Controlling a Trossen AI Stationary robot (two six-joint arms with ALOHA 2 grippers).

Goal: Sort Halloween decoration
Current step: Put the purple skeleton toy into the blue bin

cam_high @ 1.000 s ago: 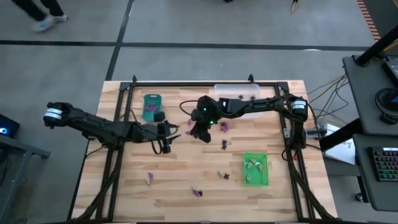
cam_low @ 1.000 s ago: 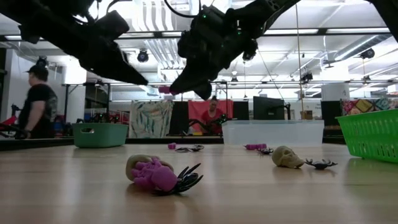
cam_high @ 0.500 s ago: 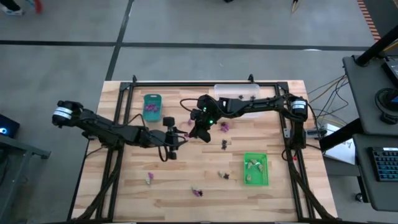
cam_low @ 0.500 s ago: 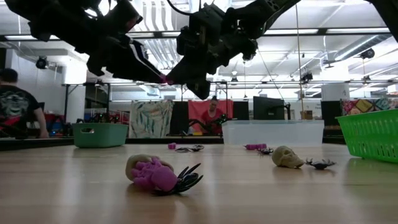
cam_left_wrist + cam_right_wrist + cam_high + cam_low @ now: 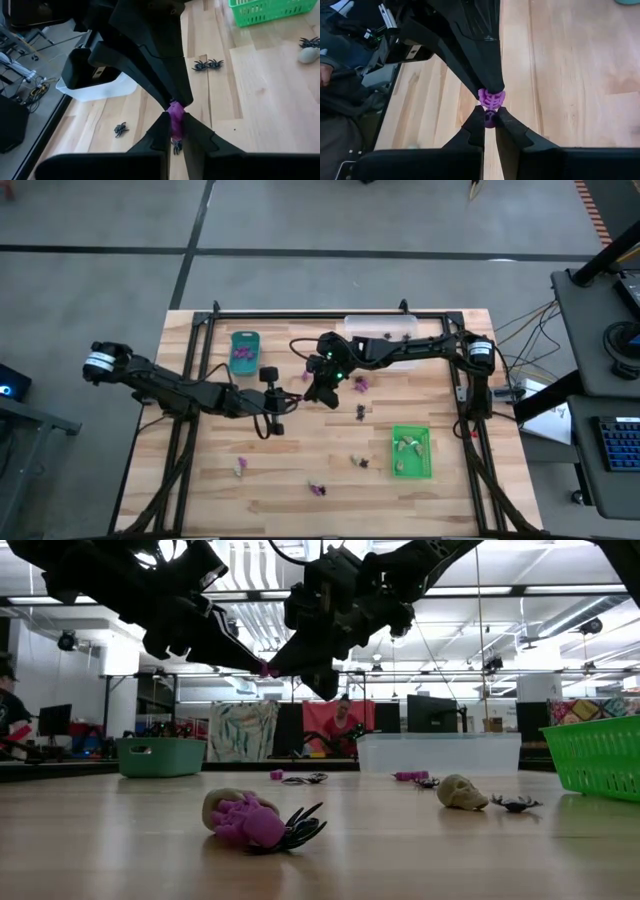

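A small purple Halloween decoration (image 5: 265, 668) hangs in the air above the middle of the table, between my two grippers, which meet tip to tip. My left gripper (image 5: 293, 397) reaches in from the table's left and is shut on it. My right gripper (image 5: 307, 392) reaches in from the table's right and is shut on it too. More purple, black and cream decorations lie loose on the wood, such as a cluster (image 5: 255, 820), a cream skull (image 5: 460, 792) and a purple one (image 5: 361, 382). My left gripper pinches one end of the purple decoration (image 5: 175, 124) between its two fingertips, slanting down from the table's left. The piece is lifted clear of the table. My right gripper pinches the opposite end (image 5: 490, 118) between its two fingertips, slanting down from the table's right.
A teal tray (image 5: 244, 350) stands at the far left and a clear tray (image 5: 380, 328) at the far edge. A green tray (image 5: 411, 451) sits near right. Black spiders (image 5: 207, 64) lie on the wood below the grippers. People move in the room behind.
My left gripper has moved toward the table's right, up to my right gripper, and has shut on the purple decoration that my right gripper holds. My right gripper has stayed in place with the decoration held in the air.
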